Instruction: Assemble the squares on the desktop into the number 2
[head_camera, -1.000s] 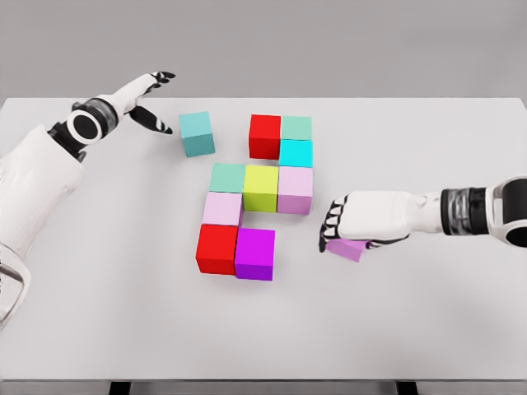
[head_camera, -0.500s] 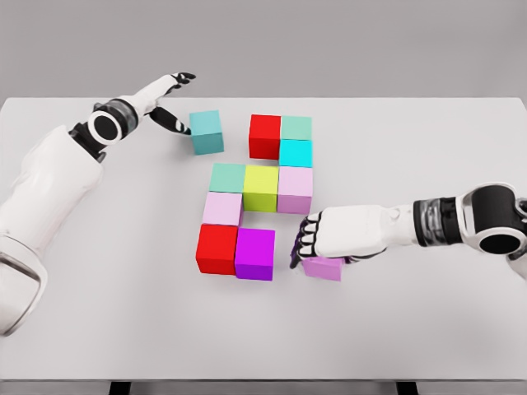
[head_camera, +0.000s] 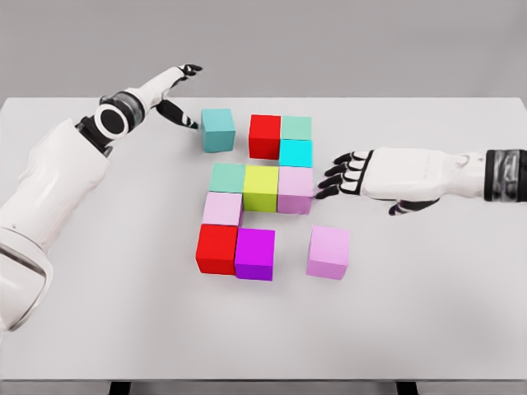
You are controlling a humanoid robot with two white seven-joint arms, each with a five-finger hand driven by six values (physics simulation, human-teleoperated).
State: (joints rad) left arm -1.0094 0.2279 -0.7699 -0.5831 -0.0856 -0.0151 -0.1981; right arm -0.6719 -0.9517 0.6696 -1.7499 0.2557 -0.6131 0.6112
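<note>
Closing gaps: digit 2 lacking two corners.
Left robot hand (head_camera: 174,99): open, fingertips nearing teal cube (head_camera: 217,130).
Right robot hand (head_camera: 362,174): open, holding nothing.
Lilac cube (head_camera: 328,252): lying apart from magenta cube (head_camera: 254,253).
Next: needing pushes inward.

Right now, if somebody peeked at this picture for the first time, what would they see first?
Probably the bright cluster of colored cubes in the middle of the white table, nearly shaped like a 2. Next, a light purple cube sitting alone, apart from the magenta cube, and a teal cube near the top. The left hand reaches beside the teal cube, and the right hand hovers open.
</note>
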